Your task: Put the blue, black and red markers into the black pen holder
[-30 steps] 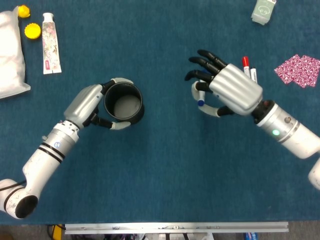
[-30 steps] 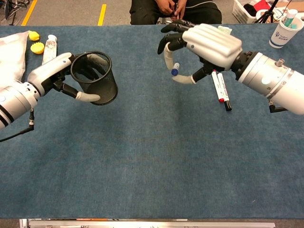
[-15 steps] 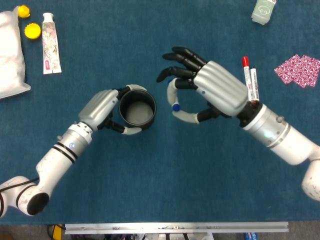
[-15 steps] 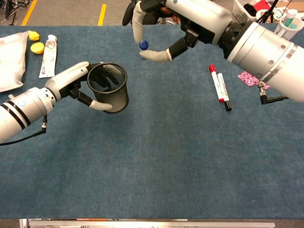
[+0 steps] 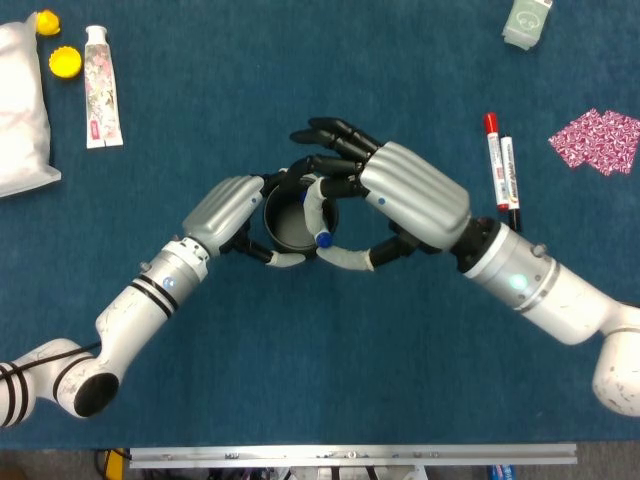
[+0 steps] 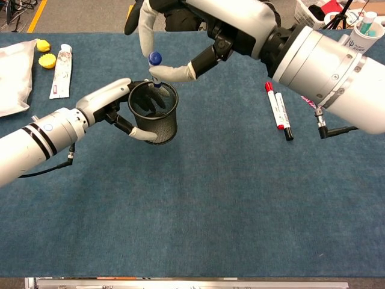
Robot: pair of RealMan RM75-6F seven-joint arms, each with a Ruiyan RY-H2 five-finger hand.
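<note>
Pen holder [image 6: 155, 114]: black mesh, gripped upright above the bench by my left hand [image 5: 232, 212].
Blue marker [image 6: 154, 68]: pinched in my right hand [image 5: 400, 200], cap up, tip just over the rim — release off-centre and it glances off.
Red marker [image 5: 493, 158], black marker [image 5: 510, 178]: lying together, well right.

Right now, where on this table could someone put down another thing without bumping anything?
The near half, below both arms, is bare cloth. Crowded: the middle, where both hands meet at the holder; the far left corner by the tube; the right by the two markers.

left hand [image 5: 228, 207] gripping, right hand [image 5: 400, 200] pinching
</note>
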